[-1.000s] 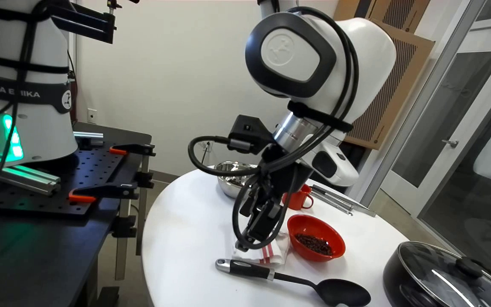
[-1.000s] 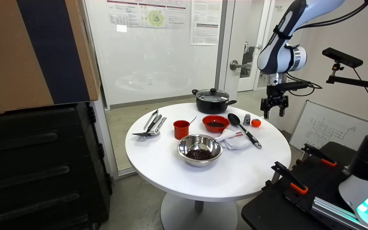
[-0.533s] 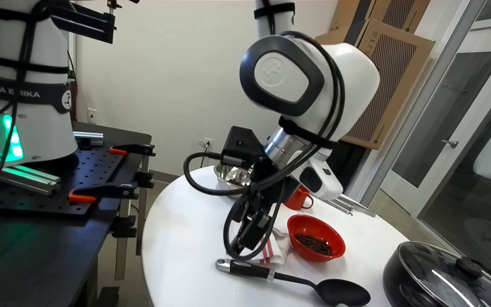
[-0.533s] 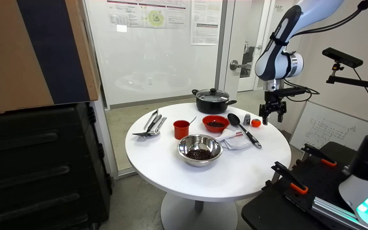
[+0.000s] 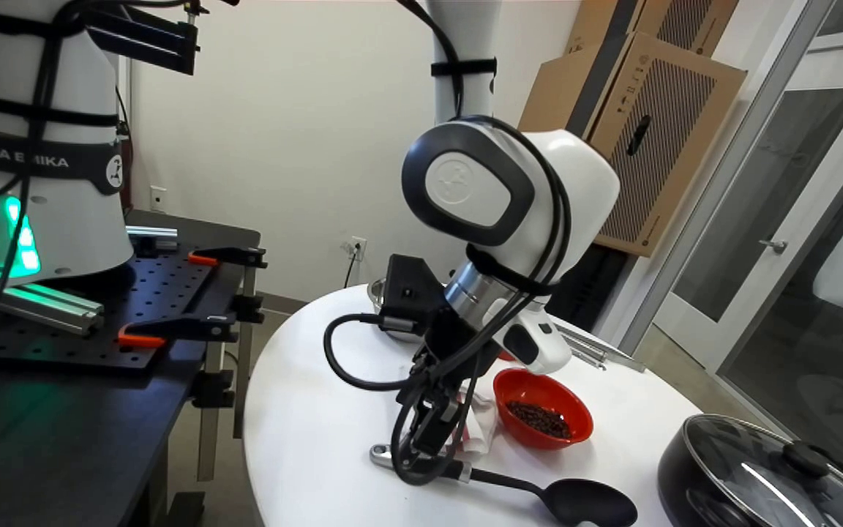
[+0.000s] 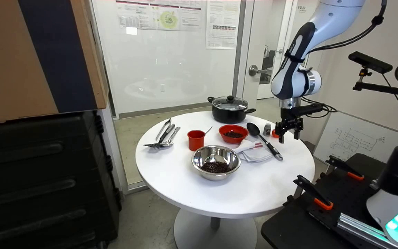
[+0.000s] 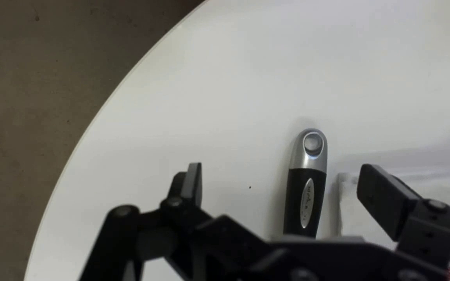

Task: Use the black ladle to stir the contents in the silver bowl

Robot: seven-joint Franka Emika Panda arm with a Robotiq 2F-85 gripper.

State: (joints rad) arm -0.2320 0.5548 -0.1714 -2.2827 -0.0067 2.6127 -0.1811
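Observation:
The black ladle (image 6: pixel 271 149) lies on the table, scoop (image 5: pixel 588 502) toward the pan. In the wrist view its black handle with a silver end (image 7: pixel 305 191) lies between my spread fingers, nearer the right one, touched by neither as far as I see. My gripper (image 7: pixel 282 169) is open and empty. It hangs over the handle in an exterior view (image 5: pixel 413 470) and shows above the table in an exterior view (image 6: pixel 288 137). The silver bowl (image 6: pixel 216 176) stands upright with dark contents; my arm mostly hides it in an exterior view (image 5: pixel 375 296).
A folded red-and-white cloth (image 6: pixel 257 155) lies beside the ladle handle. The red bowl (image 6: pixel 233 139), red mug (image 6: pixel 196 141), lidded pan (image 6: pixel 230 113), grey shaker (image 6: pixel 267 130), tomato (image 6: pixel 274 134) and metal utensils (image 6: pixel 166 135) stand around. The table's edge (image 7: pixel 92 123) curves by the handle.
My gripper has come down toward the ladle handle, staying open. The tomato is now partly covered by it. The ladle, bowl and other things have not moved.

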